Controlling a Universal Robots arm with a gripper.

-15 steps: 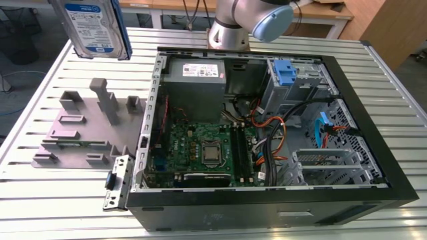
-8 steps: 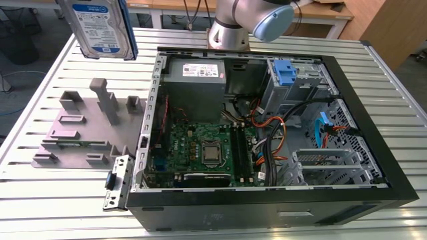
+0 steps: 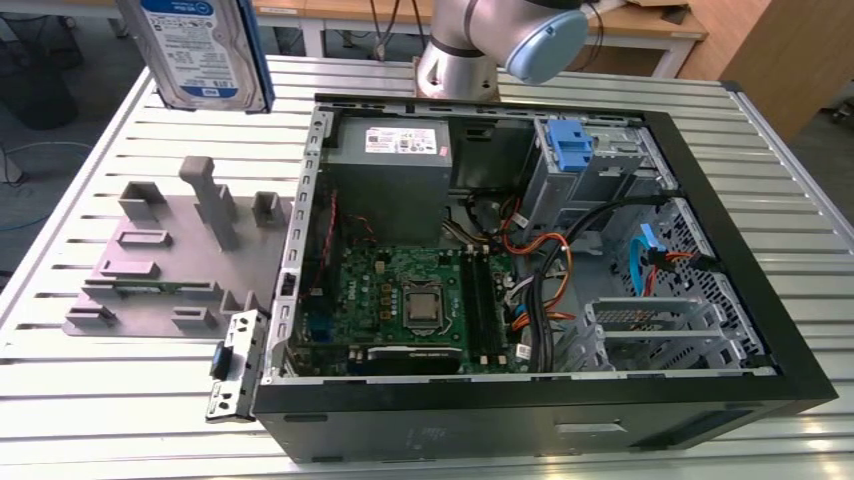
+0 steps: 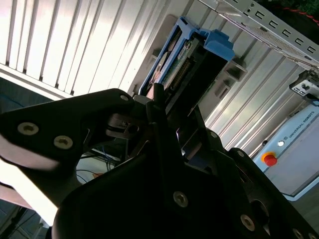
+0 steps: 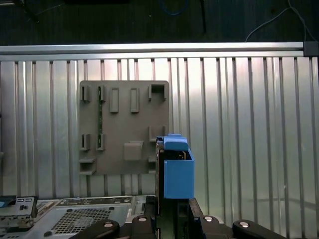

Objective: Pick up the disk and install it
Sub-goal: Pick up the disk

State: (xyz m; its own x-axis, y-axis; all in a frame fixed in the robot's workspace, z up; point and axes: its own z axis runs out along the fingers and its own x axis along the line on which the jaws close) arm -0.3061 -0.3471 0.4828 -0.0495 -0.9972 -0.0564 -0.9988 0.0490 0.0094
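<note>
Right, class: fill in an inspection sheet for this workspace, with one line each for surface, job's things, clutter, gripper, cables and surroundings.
Surface: slatted metal table, carrying an open computer case and a grey slotted tray.
Job's things: the disk is held in the air, off the table and not in the case.
Clutter: a green memory stick in the grey tray and a metal bracket beside the case.
Gripper: gripper shut on the disk.
Cables: orange, blue and black leads inside the case.
Surroundings: wooden furniture beyond the table.

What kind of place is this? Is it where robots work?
Probably a robotics lab or workshop. A robot arm stands at a ribbed metal table, an opened computer case lies on it with its circuit board bare, and the end effector holds the disk up above the table.
</note>
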